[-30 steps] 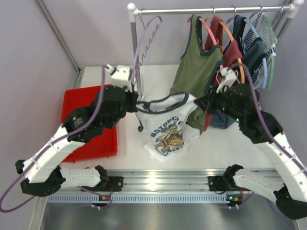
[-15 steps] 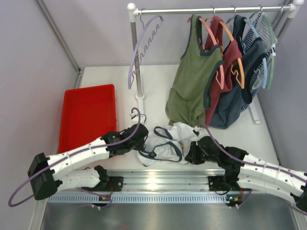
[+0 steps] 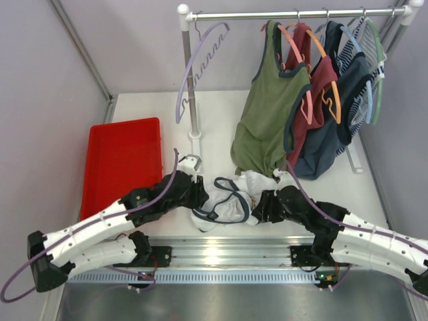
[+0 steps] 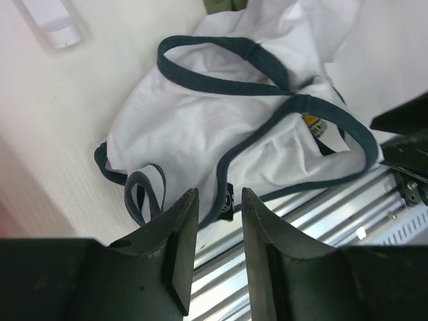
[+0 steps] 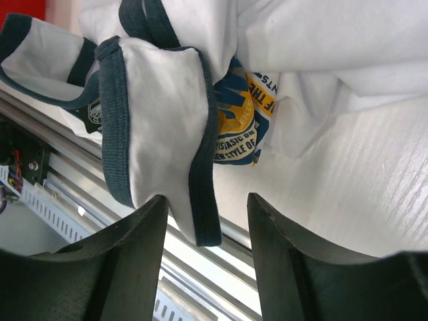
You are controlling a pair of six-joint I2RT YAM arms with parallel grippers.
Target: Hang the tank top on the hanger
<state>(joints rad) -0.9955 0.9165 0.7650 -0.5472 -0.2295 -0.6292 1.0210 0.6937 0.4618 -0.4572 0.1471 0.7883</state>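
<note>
From the top camera I count two arms, one white tank top point(image 3: 231, 200), one lavender hanger point(image 3: 190, 73) and one red tray point(image 3: 124, 167). The tank top lies crumpled on the desk point(image 3: 221, 114) near the front edge, between the left hand point(image 3: 200, 195) and the right hand point(image 3: 259, 206). The hanger hangs bare at the left end of the rail point(image 3: 294, 13), well apart from the top. Further right hang one olive top point(image 3: 271, 114), one maroon top point(image 3: 322, 83) and dark garments bunched too tightly to count.

On the left wrist camera, the left hand point(image 4: 219, 197) stands with its fingers parted and gripping nothing. The tank top point(image 4: 200, 120) lies just beyond, its graphic mostly folded under.

On the right wrist camera, the right hand point(image 5: 207, 200) is spread wide too. A trimmed fold of the tank top point(image 5: 160, 100) reaches between the fingers, unpinched. The graphic point(image 5: 241, 114) is only partly visible.
</note>
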